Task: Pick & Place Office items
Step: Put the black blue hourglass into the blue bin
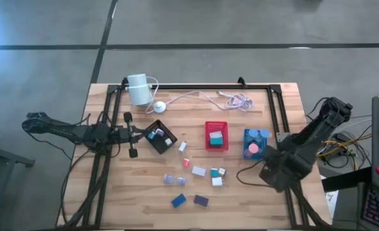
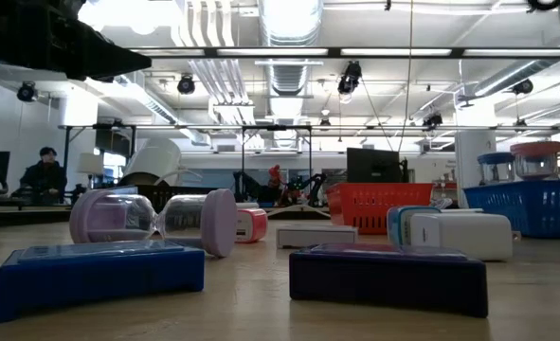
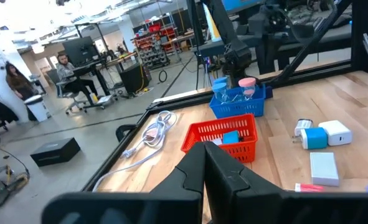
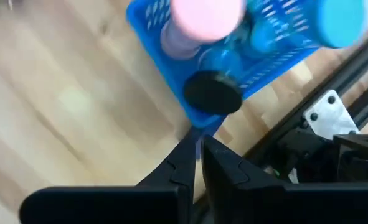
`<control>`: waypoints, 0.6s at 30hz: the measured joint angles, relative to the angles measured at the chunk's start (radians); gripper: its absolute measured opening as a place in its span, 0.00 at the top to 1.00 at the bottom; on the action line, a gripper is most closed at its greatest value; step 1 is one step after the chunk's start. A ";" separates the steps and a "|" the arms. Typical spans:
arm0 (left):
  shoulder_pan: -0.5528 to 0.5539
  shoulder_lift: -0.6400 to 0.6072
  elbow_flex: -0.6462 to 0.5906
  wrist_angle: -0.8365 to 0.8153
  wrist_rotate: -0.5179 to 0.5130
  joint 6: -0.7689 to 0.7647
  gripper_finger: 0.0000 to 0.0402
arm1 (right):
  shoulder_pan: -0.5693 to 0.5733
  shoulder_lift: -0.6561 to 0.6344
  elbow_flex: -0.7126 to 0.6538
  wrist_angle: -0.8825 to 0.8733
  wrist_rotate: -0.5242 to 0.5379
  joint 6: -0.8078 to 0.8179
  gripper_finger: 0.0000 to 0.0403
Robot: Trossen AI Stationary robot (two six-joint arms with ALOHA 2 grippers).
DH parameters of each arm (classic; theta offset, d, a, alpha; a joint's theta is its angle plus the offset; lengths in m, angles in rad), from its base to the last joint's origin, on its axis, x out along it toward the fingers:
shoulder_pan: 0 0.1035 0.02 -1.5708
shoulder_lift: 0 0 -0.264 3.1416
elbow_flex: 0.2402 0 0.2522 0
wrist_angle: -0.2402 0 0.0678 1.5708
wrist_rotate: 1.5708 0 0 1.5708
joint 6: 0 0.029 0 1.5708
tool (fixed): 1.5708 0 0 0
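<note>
So we've got both arms parked at the sides of the desk [image 1: 112,192]. Our left gripper [image 1: 140,134] sits right by the black tray [image 1: 160,137], jaws pressed together and holding nothing. Our right gripper [image 4: 199,151] hangs by a corner of the blue tray [image 1: 256,143], jaws also shut tight and empty. The office items [image 1: 199,171] are mostly loose on the wood in front of the trays, with a few already sitting in the black, red [image 1: 217,136] and blue trays.
</note>
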 joint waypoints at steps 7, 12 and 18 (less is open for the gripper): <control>0.000 0.000 0.000 0.001 0.000 0.058 0.98 | 0.146 -0.017 -0.037 0.001 0.197 0.398 0.89; 0.000 0.000 0.000 0.006 0.000 0.056 0.98 | 0.176 -0.009 -0.066 0.015 0.209 0.471 0.72; 0.000 0.000 0.000 0.005 0.001 -0.008 0.98 | 0.176 -0.010 -0.121 0.040 0.233 0.481 0.44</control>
